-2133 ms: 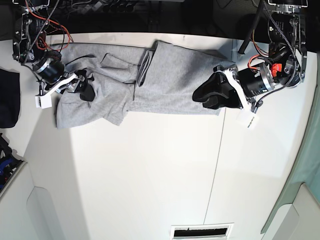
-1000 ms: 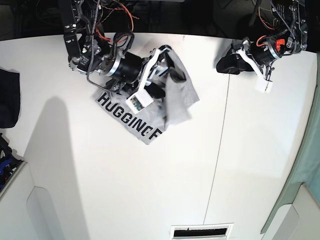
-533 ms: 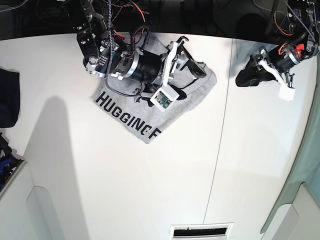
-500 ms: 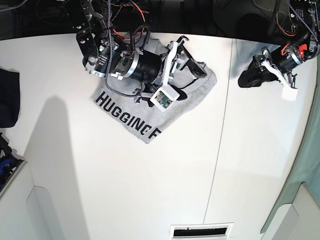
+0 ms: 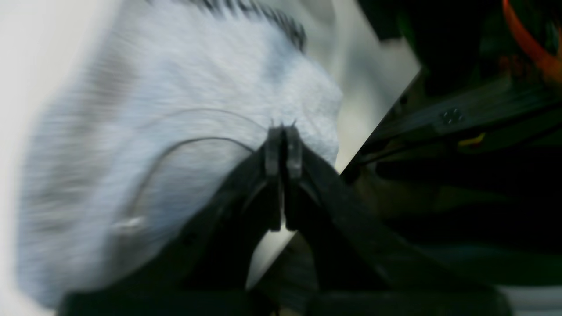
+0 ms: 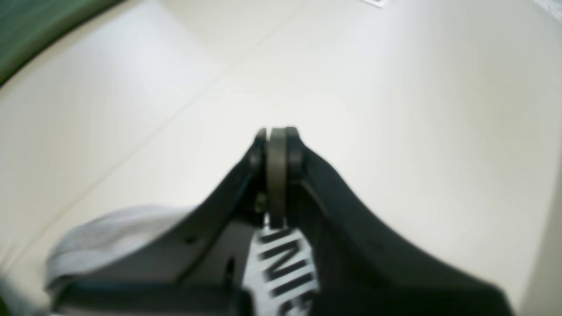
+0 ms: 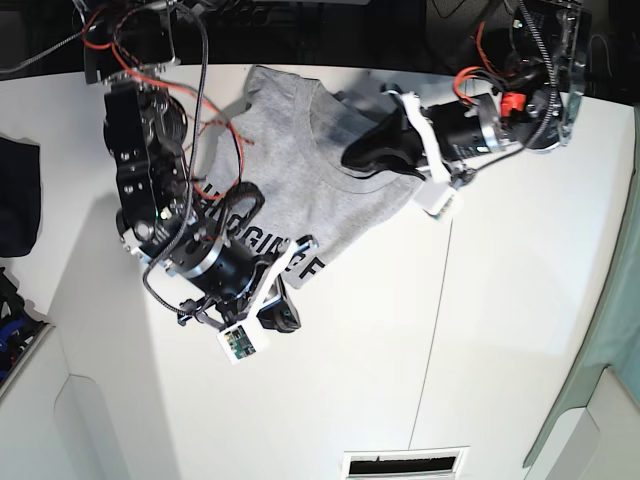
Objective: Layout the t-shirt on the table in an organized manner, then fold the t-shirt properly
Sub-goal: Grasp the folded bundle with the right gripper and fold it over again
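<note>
The grey t-shirt (image 7: pixel 310 160) lies partly spread on the white table (image 7: pixel 450 350), collar toward the back and black lettering (image 7: pixel 300 262) at its front edge. My left gripper (image 7: pixel 362 155) is at the shirt's right side near the collar. In the left wrist view, my left gripper (image 5: pixel 283 131) is shut, with the collar seam of the blurred t-shirt (image 5: pixel 175 109) running into the tips. My right gripper (image 7: pixel 287 314) is at the lettered front edge. In the right wrist view, my right gripper (image 6: pixel 276 140) is shut on nothing, and the t-shirt (image 6: pixel 285 267) lies under it.
A dark navy cloth bundle (image 7: pixel 18 195) lies at the table's left edge. A thin seam line (image 7: pixel 435 330) crosses the table right of the shirt. A vent slot (image 7: pixel 405 463) sits at the front edge. Cables and arm bases crowd the back edge.
The shirt lay crumpled in a long stretch across the back of the table and is now less wide, with its lettering showing. The left gripper moved from the table's right side onto the shirt. The right gripper swung forward to the lettered edge.
</note>
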Available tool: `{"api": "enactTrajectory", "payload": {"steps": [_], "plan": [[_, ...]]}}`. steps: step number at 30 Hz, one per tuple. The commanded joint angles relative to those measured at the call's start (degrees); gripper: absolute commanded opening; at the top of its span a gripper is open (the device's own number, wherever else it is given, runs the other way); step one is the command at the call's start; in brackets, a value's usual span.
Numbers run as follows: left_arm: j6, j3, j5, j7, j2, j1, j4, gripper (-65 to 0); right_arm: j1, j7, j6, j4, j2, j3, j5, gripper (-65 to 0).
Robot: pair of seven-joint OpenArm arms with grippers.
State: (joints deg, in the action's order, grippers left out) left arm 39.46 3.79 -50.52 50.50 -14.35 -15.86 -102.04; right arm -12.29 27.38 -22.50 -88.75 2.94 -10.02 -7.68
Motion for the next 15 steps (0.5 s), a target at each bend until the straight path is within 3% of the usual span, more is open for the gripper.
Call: {"api": "enactTrajectory", "payload": {"steps": [1, 5, 10, 15], "plan": [[0.54, 1.77, 0.02, -1.27, 0.81, 0.66, 0.26, -65.0, -3.10, -1.90, -1.01, 3.02, -0.13, 0.04, -0.44, -65.0], [0.54, 5.70, 2.82, -3.41, 3.80, 0.76, 5.92, -65.0, -9.94, -6.19, -9.90, 19.82, -0.57, -1.88, -0.87, -65.0], [0.54, 3.10, 10.27, -5.25, 3.82, 2.73, 15.30, -65.0, -12.04, -5.73, -10.27, 28.79, 0.31, -5.99, -0.87, -65.0], [0.54, -2.23, 13.22, -5.31, 3.63, 9.77, 23.80, -65.0, -8.72, -3.93, -10.29, 25.83, 4.92, -5.97, -5.70, -65.0]]}}
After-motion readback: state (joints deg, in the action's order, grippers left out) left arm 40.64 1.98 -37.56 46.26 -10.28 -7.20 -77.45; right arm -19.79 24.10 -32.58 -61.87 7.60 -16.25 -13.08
